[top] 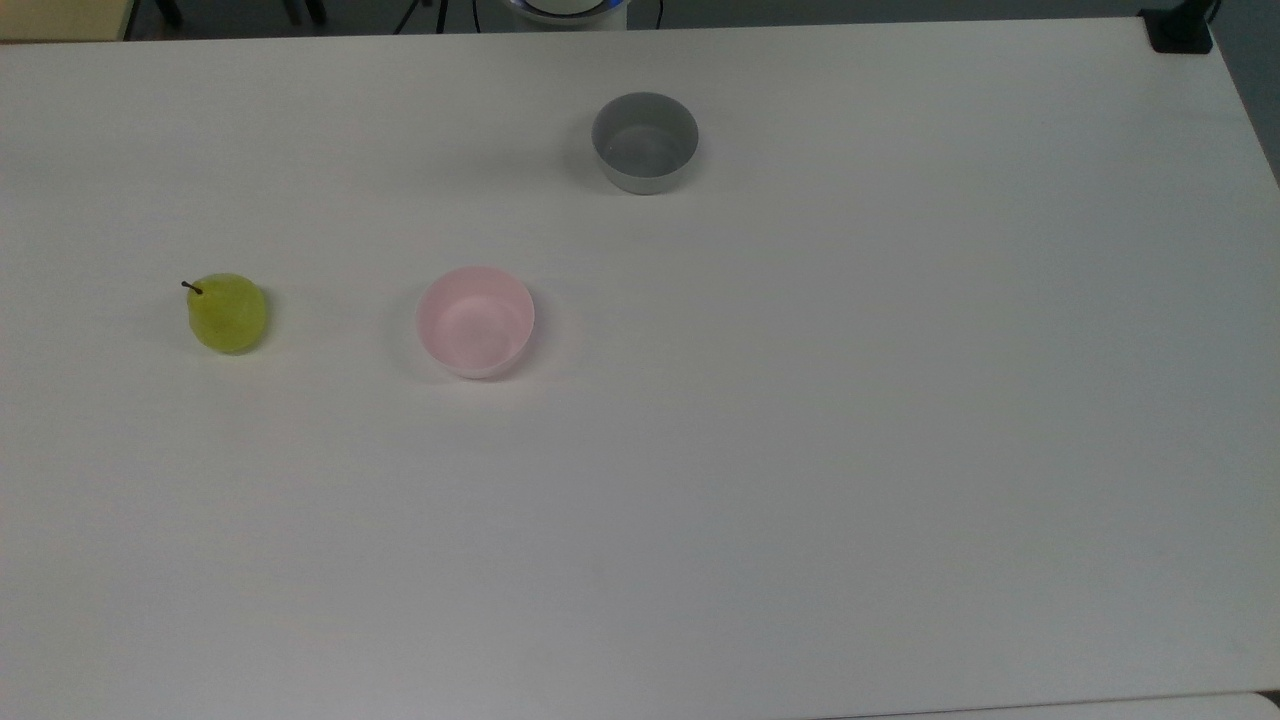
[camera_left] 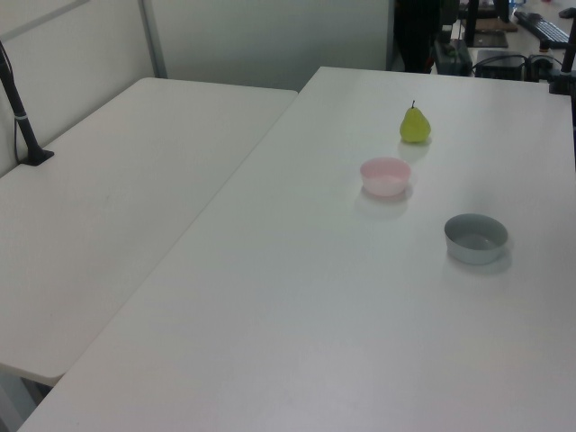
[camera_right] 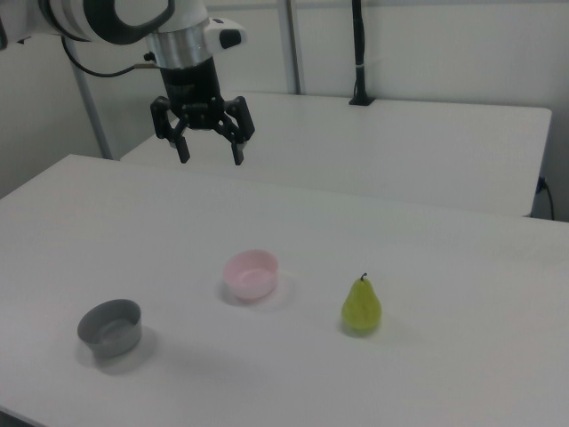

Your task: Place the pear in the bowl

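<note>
The gripper [camera_right: 210, 147] is hanging with fingers spread in the right view's upper left, while the pear [camera_right: 361, 306] is standing beside the bowl [camera_right: 251, 273] at centre.

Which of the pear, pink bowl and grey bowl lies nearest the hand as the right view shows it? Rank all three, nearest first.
1. Pink bowl, below the raised, open hand, slightly toward the right view's right.
2 and 3. Grey bowl, low on the right view's left, and pear, low on the right view's right: too close to call.
</note>
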